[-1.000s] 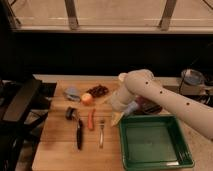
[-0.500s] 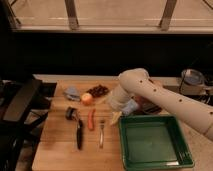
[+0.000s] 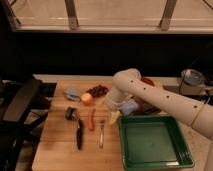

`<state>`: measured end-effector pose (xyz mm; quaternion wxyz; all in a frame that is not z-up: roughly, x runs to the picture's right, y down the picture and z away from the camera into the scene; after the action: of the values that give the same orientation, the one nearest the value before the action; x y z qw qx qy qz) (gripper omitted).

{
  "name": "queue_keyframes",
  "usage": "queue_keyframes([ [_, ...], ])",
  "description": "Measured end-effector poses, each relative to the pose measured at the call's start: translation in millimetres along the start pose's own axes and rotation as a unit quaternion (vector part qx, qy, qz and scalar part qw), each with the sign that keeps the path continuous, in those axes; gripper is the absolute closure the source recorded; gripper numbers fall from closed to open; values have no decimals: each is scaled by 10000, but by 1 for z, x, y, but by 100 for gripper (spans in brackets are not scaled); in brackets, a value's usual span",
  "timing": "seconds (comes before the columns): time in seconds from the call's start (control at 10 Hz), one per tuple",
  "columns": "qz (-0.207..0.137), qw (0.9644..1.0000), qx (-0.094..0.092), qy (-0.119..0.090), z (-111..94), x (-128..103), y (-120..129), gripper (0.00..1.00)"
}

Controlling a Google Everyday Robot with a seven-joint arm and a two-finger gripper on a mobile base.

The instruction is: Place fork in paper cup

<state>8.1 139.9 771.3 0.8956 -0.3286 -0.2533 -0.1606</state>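
Gripper (image 3: pixel 115 118) hangs low over the wooden table (image 3: pixel 57 152), pointing down with its jaws spread wide and nothing held between them, just right of the far end of the fork (image 3: pixel 101 134). The fork lies flat and lengthwise on the wood, untouched. A pale rounded shape tucked against the wrist is possibly the paper cup (image 3: pixel 129 106), though the white arm (image 3: pixel 165 102) covers most of it. Beside the gripper to the right, the green tray (image 3: pixel 122 150) shows only its bare floor. A red bowl (image 3: pixel 148 81) peeks out behind the arm, its contents hidden. Left of the fork lie a carrot (image 3: pixel 91 120) and a black-handled utensil (image 3: pixel 79 135), with an orange fruit (image 3: pixel 87 98) farther back. A grey round container (image 3: pixel 192 77) stands well apart at the right.
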Motion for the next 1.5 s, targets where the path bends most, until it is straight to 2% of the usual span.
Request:
queue_keyframes([
  [0.2,252,9996,-82,30,16,9,-2,32],
  [0.5,869,9961,-119,54,35,11,-5,32],
  [0.7,1386,9903,-67,103,42,9,-6,32],
  [0.9,1679,9857,134,33,43,13,-6,32],
  [1.1,2250,9735,370,-155,45,18,-4,32],
  [1.2,2382,9699,440,-251,50,18,-4,32],
  [1.5,2395,9694,436,-309,59,13,-8,32],
])
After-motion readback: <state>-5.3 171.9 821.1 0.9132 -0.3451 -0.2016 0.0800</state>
